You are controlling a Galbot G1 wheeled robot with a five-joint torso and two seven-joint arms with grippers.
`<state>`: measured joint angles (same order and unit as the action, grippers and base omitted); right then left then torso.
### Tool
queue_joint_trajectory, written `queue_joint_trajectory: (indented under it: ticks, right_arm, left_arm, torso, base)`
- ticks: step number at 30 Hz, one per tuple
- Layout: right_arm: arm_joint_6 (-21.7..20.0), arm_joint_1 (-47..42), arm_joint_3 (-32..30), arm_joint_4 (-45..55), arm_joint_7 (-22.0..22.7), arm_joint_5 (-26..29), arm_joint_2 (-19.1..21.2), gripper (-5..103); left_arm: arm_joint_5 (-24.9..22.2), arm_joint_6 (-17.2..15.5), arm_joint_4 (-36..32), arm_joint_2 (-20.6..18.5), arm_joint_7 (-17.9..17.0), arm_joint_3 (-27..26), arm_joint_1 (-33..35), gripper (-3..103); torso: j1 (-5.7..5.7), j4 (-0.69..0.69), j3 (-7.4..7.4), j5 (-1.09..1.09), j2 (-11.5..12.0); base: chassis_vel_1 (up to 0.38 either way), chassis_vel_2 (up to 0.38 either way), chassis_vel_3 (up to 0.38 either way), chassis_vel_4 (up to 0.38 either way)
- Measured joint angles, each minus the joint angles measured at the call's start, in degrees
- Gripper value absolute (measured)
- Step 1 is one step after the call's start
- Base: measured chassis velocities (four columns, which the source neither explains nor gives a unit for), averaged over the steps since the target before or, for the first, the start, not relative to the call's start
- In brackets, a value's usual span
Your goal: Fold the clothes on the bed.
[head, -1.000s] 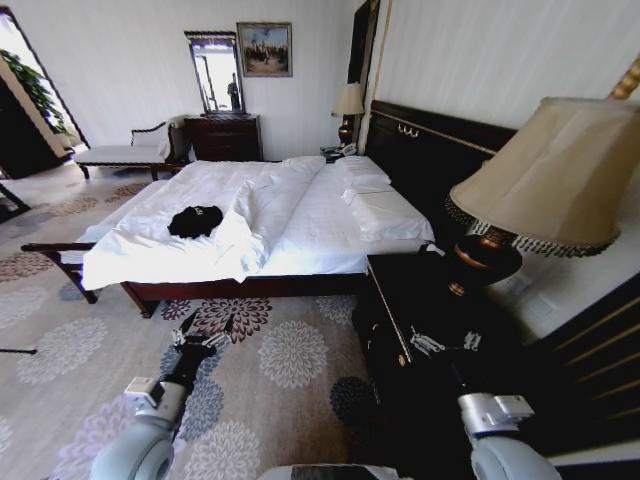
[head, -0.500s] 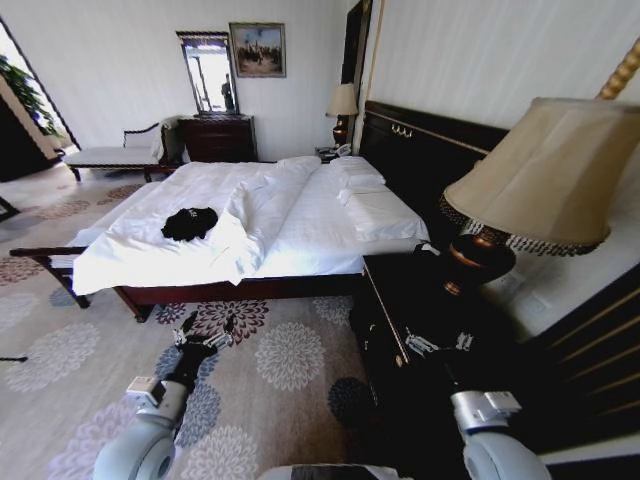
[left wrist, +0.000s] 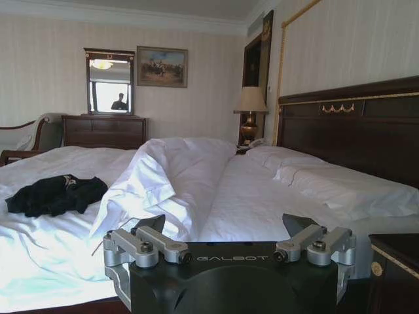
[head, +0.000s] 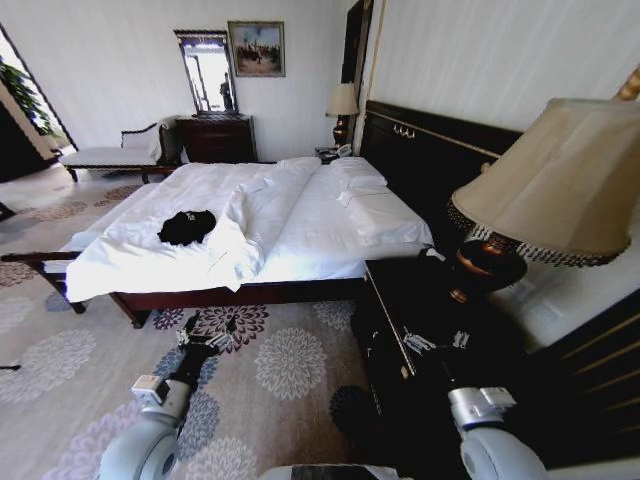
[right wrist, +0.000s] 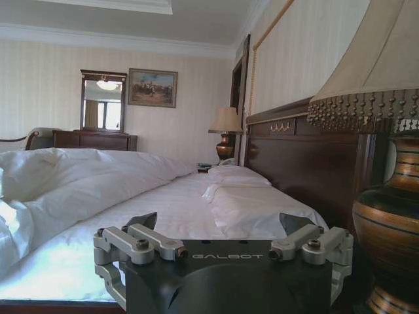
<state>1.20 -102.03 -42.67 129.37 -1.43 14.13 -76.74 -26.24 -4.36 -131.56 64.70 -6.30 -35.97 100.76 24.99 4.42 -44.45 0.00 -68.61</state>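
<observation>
Both pincers, left (head: 205, 338) and right (head: 437, 341), hang wide open and empty, the left over the floor and the right over the nightstand, short of the bed (head: 300, 225). Ahead of the left pincer, well apart, the T-shirt (head: 186, 226) lies crumpled on white sheets beside a bunched duvet (head: 240, 235); folding looks unstarted. A lamp (head: 550, 190) stands beside the right pincer.

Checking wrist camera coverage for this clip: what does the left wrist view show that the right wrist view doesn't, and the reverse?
Left wrist view alone: the crumpled black T-shirt lying on the white bed, and the left gripper with jaws open. Right wrist view alone: the near lamp with its fringed shade, and the right gripper, jaws open. Both share the bed, dark headboard, mirror, painting and far lamp.
</observation>
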Motion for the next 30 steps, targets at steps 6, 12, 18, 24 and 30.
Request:
queue_joint_trajectory:
  ticks: [6, 12, 18, 24, 30]
  right_arm:
    - [-0.2, -0.38, -0.15, 0.57, 0.01, 0.29, 0.01, 100]
    - [-0.2, -0.83, -0.25, 0.94, 0.01, 0.23, -0.19, 100]
    - [-0.2, -1.22, -0.22, 1.38, 0.0, 0.1, -0.44, 100]
    - [-0.19, -1.28, -0.24, 1.33, -0.01, -0.07, -0.45, 100]
    - [-0.22, -1.22, -0.24, 1.28, -0.01, -0.09, -0.4, 100]
  left_arm:
    - [0.35, 0.02, 0.0, 0.21, 0.0, 0.35, 0.47, 100]
    - [0.51, 0.11, -0.1, 0.27, 0.01, 0.61, 0.56, 100]
    - [0.48, 0.14, -0.19, 0.22, 0.02, 0.51, 0.51, 100]
    - [0.48, 0.15, -0.17, 0.28, 0.04, 0.88, 0.32, 100]
    - [0.47, 0.15, -0.07, 0.2, 0.02, 1.22, -0.06, 100]
  torso:
    - [0.0, -0.01, 0.0, 0.0, 0.0]
    - [0.01, -0.01, 0.0, -0.01, 0.0]
    - [0.0, 0.0, 0.0, -0.01, 0.0]
    - [-0.01, -0.01, 0.0, 0.0, 0.0]
    - [-0.01, 0.0, 0.0, -0.01, 0.0]
  base:
    - [-0.092, 0.08, 0.101, -0.077]
    - [-0.067, 0.09, 0.093, -0.082]
    - [-0.065, 0.074, 0.057, -0.079]
    - [-0.069, 0.07, 0.076, -0.064]
    - [-0.071, 0.072, 0.076, -0.071]
